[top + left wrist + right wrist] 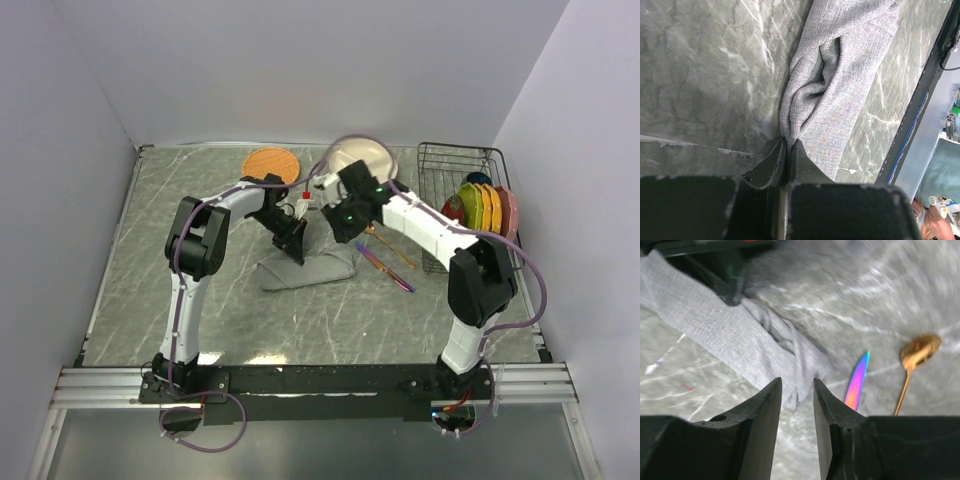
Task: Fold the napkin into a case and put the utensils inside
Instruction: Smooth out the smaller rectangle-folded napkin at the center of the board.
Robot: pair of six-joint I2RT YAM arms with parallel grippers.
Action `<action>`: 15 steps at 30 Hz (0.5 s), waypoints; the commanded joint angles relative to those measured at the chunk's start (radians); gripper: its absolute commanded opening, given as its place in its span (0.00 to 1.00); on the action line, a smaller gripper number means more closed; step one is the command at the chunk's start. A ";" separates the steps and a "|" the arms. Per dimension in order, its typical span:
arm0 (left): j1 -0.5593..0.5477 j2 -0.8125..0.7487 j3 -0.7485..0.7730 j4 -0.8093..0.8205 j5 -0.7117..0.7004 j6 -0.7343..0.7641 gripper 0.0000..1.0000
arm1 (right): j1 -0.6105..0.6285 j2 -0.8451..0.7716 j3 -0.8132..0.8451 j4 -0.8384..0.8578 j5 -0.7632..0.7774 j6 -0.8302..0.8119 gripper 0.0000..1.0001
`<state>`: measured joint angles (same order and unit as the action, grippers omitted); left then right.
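Left pincer [787, 146]: pinched shut on the napkin's [840, 90] edge, likely anchoring your fold.
Right pincer [796, 389]: parted, empty, over its right end.

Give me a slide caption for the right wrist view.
Right pincer, jaws apart and empty, over one end of the crumpled grey napkin; purple knife and gold spoon lie beside it.

High rear overview of table [130, 280]; two close wrist views, both on napkin [850, 85].

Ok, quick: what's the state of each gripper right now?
Left gripper: closed, pinching the soft grey fabric napkin.
Right gripper: open, holding nothing.
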<state>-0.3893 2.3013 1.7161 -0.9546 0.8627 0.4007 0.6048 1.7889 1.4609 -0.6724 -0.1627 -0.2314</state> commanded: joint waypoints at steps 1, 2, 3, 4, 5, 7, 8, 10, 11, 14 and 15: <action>-0.008 0.017 -0.039 0.016 -0.097 0.035 0.01 | -0.100 -0.034 -0.003 -0.047 -0.214 0.170 0.38; -0.010 0.018 -0.039 0.013 -0.096 0.036 0.01 | -0.111 -0.028 -0.010 -0.039 -0.231 0.194 0.35; -0.010 0.020 -0.039 0.011 -0.097 0.035 0.01 | -0.117 -0.013 -0.016 -0.023 -0.273 0.229 0.34; -0.010 0.020 -0.039 0.013 -0.099 0.036 0.01 | -0.129 -0.007 -0.030 -0.012 -0.290 0.269 0.33; -0.010 0.018 -0.039 0.014 -0.102 0.036 0.01 | -0.132 0.004 -0.039 0.000 -0.299 0.303 0.31; -0.010 0.018 -0.039 0.016 -0.103 0.035 0.01 | -0.135 0.010 -0.072 0.049 -0.313 0.328 0.30; -0.010 0.021 -0.039 0.011 -0.103 0.035 0.01 | -0.135 0.020 -0.082 0.068 -0.316 0.346 0.29; -0.010 0.024 -0.035 0.005 -0.109 0.043 0.01 | -0.134 0.036 -0.100 0.103 -0.316 0.354 0.28; -0.010 0.024 -0.033 0.004 -0.110 0.044 0.01 | -0.135 0.061 -0.106 0.115 -0.316 0.357 0.27; -0.008 0.023 -0.029 -0.003 -0.114 0.050 0.01 | -0.135 0.110 -0.122 0.119 -0.299 0.357 0.26; -0.008 0.023 -0.027 -0.001 -0.117 0.050 0.01 | -0.132 0.121 -0.129 0.123 -0.293 0.359 0.25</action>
<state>-0.3882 2.3009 1.7103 -0.9497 0.8665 0.4019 0.4679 1.8603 1.3560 -0.5995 -0.4488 0.0875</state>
